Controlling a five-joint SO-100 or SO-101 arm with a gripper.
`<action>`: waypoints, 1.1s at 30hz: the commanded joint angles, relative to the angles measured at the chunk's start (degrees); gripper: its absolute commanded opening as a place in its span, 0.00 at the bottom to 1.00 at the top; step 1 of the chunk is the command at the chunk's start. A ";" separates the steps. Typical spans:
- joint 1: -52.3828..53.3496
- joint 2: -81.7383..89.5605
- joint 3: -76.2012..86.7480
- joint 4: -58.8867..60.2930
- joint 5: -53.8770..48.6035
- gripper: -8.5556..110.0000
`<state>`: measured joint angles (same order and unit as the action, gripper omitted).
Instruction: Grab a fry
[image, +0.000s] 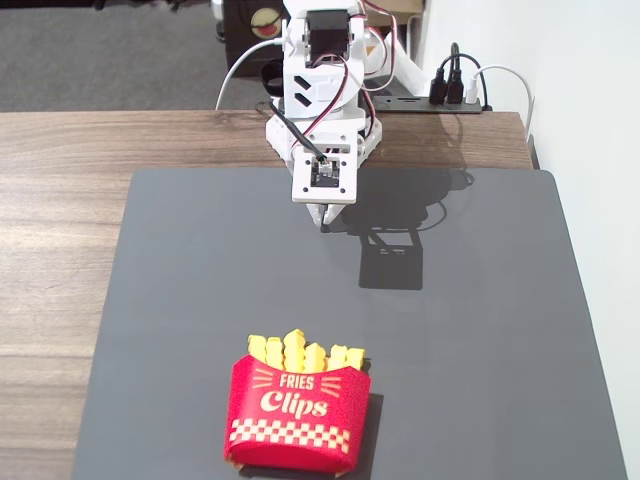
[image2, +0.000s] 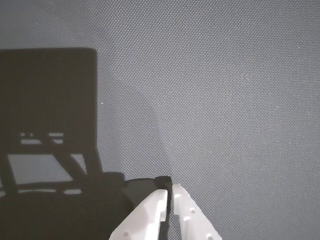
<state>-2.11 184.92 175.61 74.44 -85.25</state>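
Several bright-yellow crinkle-cut fries (image: 305, 352) stand upright in a red "Fries Clips" carton (image: 296, 415) at the near edge of the grey mat (image: 200, 300) in the fixed view. My white gripper (image: 327, 216) hangs at the far end of the mat, well away from the carton, pointing down. In the wrist view the gripper (image2: 170, 191) has its two white fingers nearly touching, shut and empty, over bare mat. No fry shows in the wrist view.
The mat lies on a wooden table (image: 60, 200). The arm's base (image: 320, 90) stands at the far edge with cables and a power strip (image: 455, 95) behind. A white wall (image: 600, 120) runs along the right.
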 joint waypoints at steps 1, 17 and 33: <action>1.05 -3.43 -0.70 -1.85 -1.05 0.08; 0.79 -7.47 -2.20 -3.87 -0.79 0.08; 5.19 -33.66 -24.43 -6.06 -0.35 0.08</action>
<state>1.85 154.69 155.74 69.26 -84.64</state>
